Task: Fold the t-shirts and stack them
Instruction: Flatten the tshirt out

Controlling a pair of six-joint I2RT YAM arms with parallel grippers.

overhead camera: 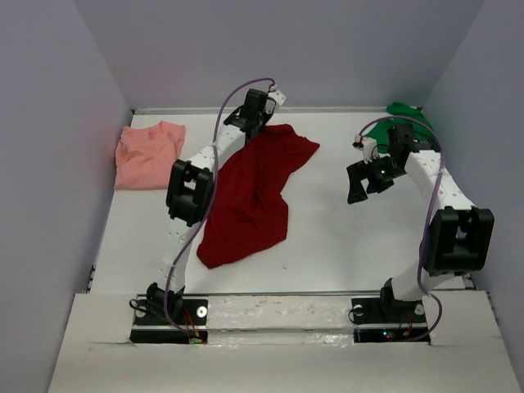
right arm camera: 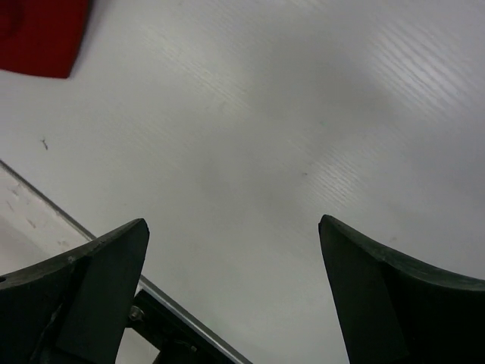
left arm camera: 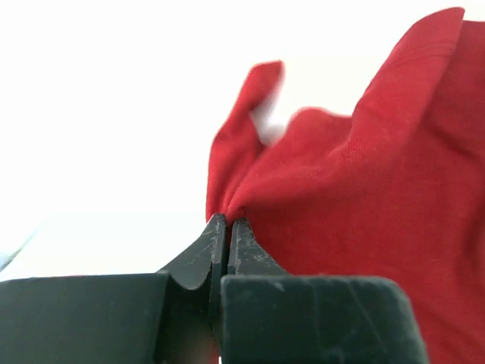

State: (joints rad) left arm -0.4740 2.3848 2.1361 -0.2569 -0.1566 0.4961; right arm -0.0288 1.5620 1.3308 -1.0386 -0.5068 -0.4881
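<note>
- The left gripper [left arm camera: 227, 221] is clenched on a bunched fold of the dark red shirt [overhead camera: 254, 192]. In the left wrist view its 2 fingertips meet with the cloth pinched at their tips.
- That grasp sits at the shirt's far end, near the back edge of the white table [overhead camera: 327, 237].
- From there the dark red shirt trails toward the near edge in a long, rumpled strip, widest at its near end, closer to the left arm than to the right.
- The right gripper [overhead camera: 368, 182] is released, jaws wide apart, grasping nothing. It hovers over bare table to the right of the red shirt, well apart from it.
- In the right wrist view only a corner of red cloth shows, at the upper left.
- The salmon-pink shirt [overhead camera: 147, 154] lies crumpled at the far left corner, beside the left wall.
- The bright green shirt [overhead camera: 401, 123] lies bunched at the far right corner, partly hidden behind the right arm.
- The 3 shirts lie apart from one another.
</note>
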